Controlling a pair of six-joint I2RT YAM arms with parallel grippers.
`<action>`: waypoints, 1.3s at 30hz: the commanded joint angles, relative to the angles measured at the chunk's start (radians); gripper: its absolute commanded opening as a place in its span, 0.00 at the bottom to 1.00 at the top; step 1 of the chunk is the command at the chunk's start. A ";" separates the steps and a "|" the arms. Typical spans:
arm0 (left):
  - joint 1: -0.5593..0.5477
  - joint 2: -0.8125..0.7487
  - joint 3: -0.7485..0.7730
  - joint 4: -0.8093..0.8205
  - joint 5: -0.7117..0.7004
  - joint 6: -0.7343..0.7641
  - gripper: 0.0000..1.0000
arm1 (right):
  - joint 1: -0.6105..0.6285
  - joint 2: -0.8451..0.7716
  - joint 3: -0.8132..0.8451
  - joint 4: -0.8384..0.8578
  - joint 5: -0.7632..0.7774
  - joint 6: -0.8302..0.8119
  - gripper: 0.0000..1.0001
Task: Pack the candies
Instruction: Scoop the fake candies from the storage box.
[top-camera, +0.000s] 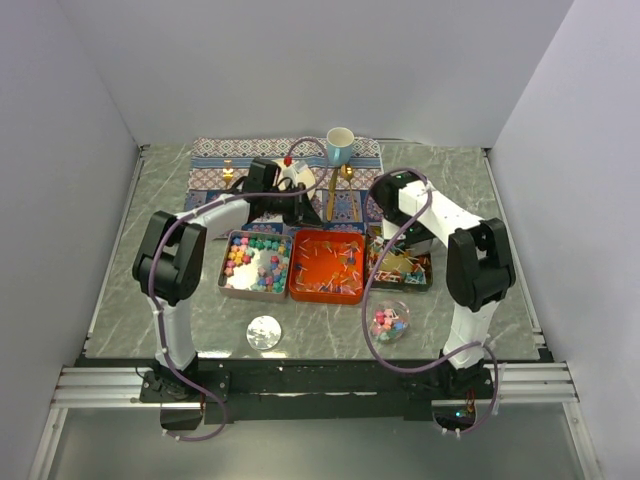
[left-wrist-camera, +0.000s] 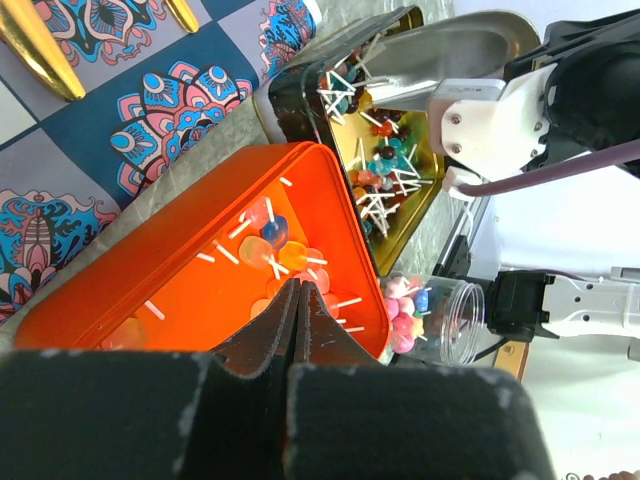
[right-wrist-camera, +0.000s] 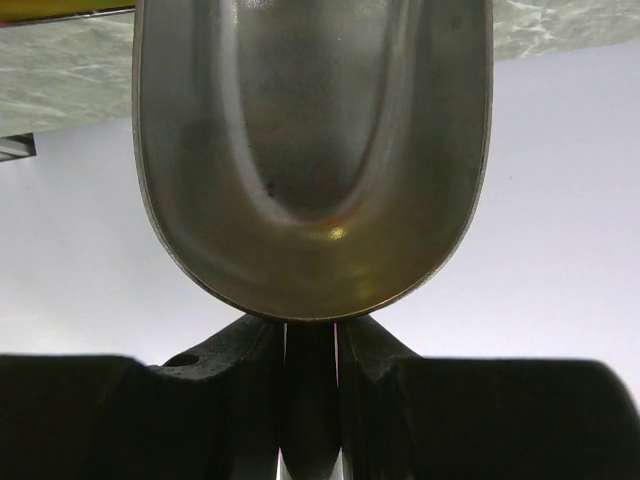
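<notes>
Candies (top-camera: 255, 262) lay in three tins (left-wrist-camera: 130, 270) at centre, with some in the near jar (top-camera: 388, 322). Your left fingers (left-wrist-camera: 262, 335) were pressed together, empty. Your right fingers (right-wrist-camera: 245, 350) pinched the scoop (right-wrist-camera: 310, 150). Candies probably light, hard and slippery: lift from beneath.

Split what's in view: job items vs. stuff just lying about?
Job:
- pastel candies
- red-orange candies
- lollipops
- clear jar
- round lid
- metal scoop, held by right gripper

Lying about:
- blue cup
- patterned cloth
- gold utensils
</notes>
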 joint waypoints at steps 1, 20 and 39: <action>-0.004 -0.065 -0.016 0.030 -0.006 0.004 0.01 | 0.008 0.002 -0.007 0.014 0.031 0.004 0.00; -0.032 -0.059 -0.072 -0.095 0.053 0.271 0.01 | -0.042 -0.051 -0.197 0.405 -0.326 -0.027 0.00; -0.055 0.085 0.023 -0.048 -0.009 0.165 0.01 | -0.071 -0.219 -0.546 0.786 -0.319 -0.551 0.00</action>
